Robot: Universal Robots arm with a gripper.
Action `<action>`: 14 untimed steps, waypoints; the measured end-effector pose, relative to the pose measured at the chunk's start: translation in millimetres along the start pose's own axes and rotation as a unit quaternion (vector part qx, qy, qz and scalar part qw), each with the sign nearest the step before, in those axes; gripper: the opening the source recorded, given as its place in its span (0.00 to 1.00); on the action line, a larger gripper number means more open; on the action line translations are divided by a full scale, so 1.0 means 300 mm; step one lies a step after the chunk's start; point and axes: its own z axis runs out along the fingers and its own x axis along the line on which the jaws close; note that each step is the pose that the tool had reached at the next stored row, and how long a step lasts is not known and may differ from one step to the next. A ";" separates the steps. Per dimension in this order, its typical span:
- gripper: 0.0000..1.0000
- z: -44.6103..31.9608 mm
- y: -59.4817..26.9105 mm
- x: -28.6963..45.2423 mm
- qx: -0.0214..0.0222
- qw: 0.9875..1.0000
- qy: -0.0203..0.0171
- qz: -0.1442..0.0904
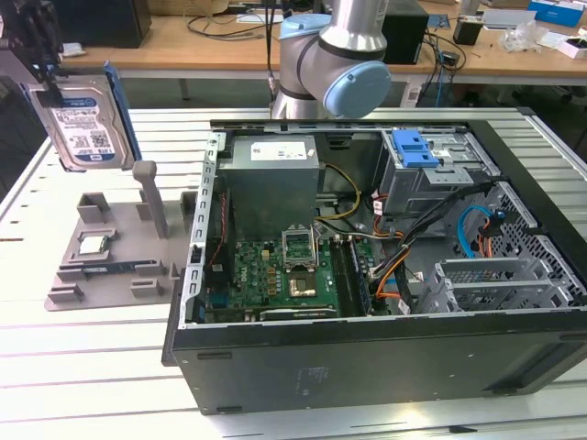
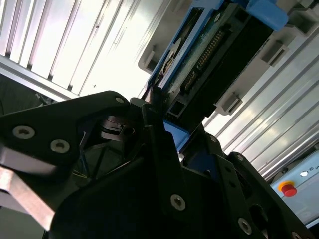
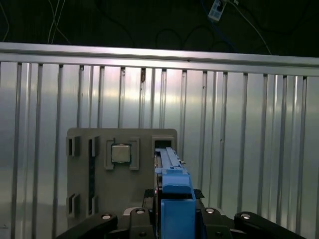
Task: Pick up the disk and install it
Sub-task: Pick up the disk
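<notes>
The computer case is lying open on the slatted table. To the exterior view's left of the case, just beside its wall, a fixture tray is resting on the table, with the CPU chip sitting in one of its pockets. Above that tray, outside the case, the disk is hanging upright in the gripper, which is clamping its upper edge. Inside the case, the motherboard is lying nearest the tray side, the power supply is standing behind it, and the drive cage is sitting to the exterior view's right of the power supply, a latch on top. Behind the case, the robot arm is standing.
</notes>
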 end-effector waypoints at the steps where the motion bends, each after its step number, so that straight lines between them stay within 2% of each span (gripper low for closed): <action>1: 0.37 -0.004 0.000 0.000 0.000 1.000 0.000 0.000; 14: 0.37 -0.057 0.001 0.000 0.000 1.000 0.000 0.000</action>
